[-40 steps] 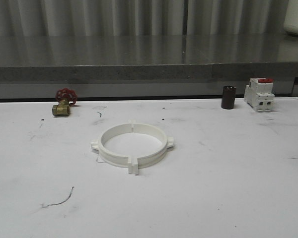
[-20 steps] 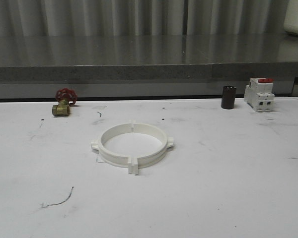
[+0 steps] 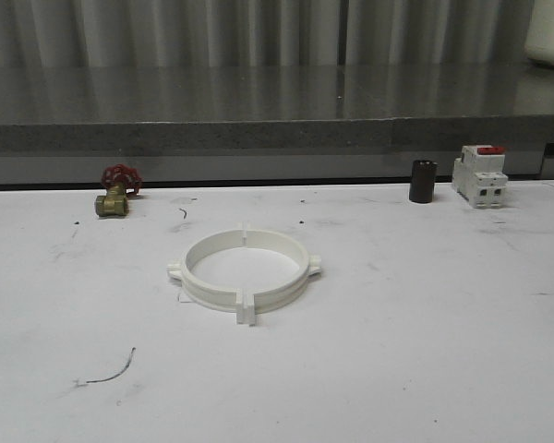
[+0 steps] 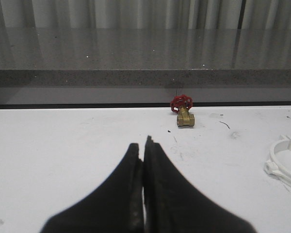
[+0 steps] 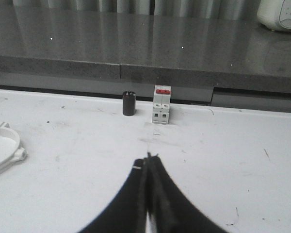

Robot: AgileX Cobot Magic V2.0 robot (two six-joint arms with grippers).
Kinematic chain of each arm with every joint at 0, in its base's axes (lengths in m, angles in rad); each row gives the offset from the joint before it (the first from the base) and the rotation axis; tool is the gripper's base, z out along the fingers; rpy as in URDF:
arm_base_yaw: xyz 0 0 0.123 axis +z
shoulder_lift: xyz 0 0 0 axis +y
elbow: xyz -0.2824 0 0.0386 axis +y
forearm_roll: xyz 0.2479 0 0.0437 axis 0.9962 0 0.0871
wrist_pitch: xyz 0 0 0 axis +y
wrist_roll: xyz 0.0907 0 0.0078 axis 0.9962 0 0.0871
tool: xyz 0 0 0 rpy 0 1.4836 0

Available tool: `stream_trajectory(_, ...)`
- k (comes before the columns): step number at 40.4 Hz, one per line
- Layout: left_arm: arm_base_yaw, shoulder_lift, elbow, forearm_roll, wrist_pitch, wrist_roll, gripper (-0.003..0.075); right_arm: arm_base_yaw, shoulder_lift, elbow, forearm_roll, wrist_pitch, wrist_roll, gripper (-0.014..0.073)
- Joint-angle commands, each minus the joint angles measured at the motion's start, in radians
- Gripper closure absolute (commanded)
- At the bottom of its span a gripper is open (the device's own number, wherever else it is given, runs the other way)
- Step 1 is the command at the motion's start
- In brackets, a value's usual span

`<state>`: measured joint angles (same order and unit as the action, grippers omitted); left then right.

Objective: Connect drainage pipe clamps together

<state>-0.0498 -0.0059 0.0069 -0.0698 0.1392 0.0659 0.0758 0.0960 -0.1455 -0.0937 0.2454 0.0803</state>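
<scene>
The two white drainage pipe clamps (image 3: 245, 269) lie joined as one full ring flat on the white table, near its middle in the front view, with end tabs meeting at front and back and small lugs at each side. An arc of the ring (image 4: 285, 162) shows at the edge of the left wrist view, and another arc of it (image 5: 4, 148) at the edge of the right wrist view. My left gripper (image 4: 143, 144) is shut with nothing in it, well apart from the ring. My right gripper (image 5: 149, 159) is shut and empty too, also clear of the ring.
A brass valve with a red handwheel (image 3: 115, 193) sits at the table's back left. A dark cylinder (image 3: 422, 181) and a white breaker with a red top (image 3: 480, 175) stand at the back right. A grey ledge (image 3: 277, 137) runs behind the table.
The whole front view has shifted very slightly; the ring and the other objects keep their places on the table.
</scene>
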Motion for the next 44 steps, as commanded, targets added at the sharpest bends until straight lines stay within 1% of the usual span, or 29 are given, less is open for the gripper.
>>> stream_trajectory(1,0.001,-0.021,0.0,-0.01,-0.084,0.001,0.0741,-0.041,-0.02,0.05,0.086,-0.154,-0.089,0.0664)
stream_trajectory(5,0.001,-0.021,0.0,-0.01,-0.084,0.001,0.0741,-0.07,-0.084,0.124,0.139,-0.162,-0.092,0.0664)
stream_trajectory(8,0.001,-0.021,0.0,-0.01,-0.084,0.001,0.0741,-0.083,-0.127,0.174,0.154,-0.157,-0.092,0.0664)
stream_trajectory(9,0.001,-0.021,0.0,-0.01,-0.084,0.001,0.0741,-0.087,-0.124,0.171,0.158,-0.126,-0.092,0.0664)
stream_trajectory(12,0.001,-0.021,0.0,-0.01,-0.084,0.001,0.0741,-0.092,-0.123,0.171,0.158,-0.098,-0.092,0.0664)
stream_trajectory(44,0.001,-0.019,0.0,-0.01,-0.084,0.001,0.0741,-0.091,-0.123,0.171,0.159,-0.097,-0.092,0.0664)
